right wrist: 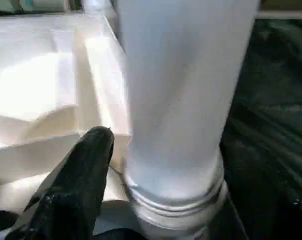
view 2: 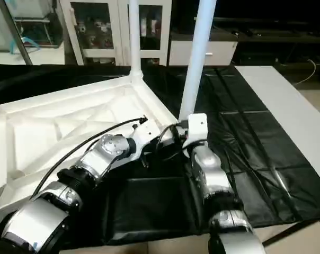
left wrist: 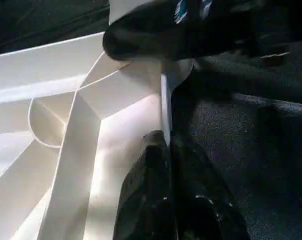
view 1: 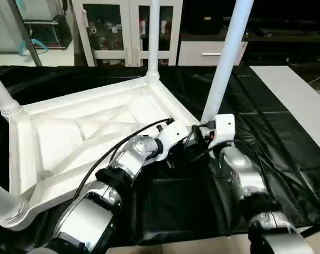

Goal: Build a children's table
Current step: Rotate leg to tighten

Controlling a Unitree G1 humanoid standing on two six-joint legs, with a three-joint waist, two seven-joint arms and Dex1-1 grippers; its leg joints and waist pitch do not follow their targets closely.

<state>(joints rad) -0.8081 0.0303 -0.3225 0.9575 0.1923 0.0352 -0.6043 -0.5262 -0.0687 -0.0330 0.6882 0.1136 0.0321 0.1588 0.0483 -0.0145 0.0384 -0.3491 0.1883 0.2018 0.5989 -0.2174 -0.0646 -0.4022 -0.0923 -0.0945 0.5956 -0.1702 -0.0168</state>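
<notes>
Legs stand in all four sockets of the upturned children's table point(view 1: 70, 137), I judge (fourth leg point(view 1: 226, 58) maybe not yet tight); my left gripper point(left wrist: 163, 150) pinches the rim, right gripper's point(right wrist: 156, 170) spread I cannot tell.

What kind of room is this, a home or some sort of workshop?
Probably a home, not a lab or workshop. The upturned white table top lies on a black sheet spread over a table, and white glass-door cabinets with small things on their shelves line the back wall.
</notes>
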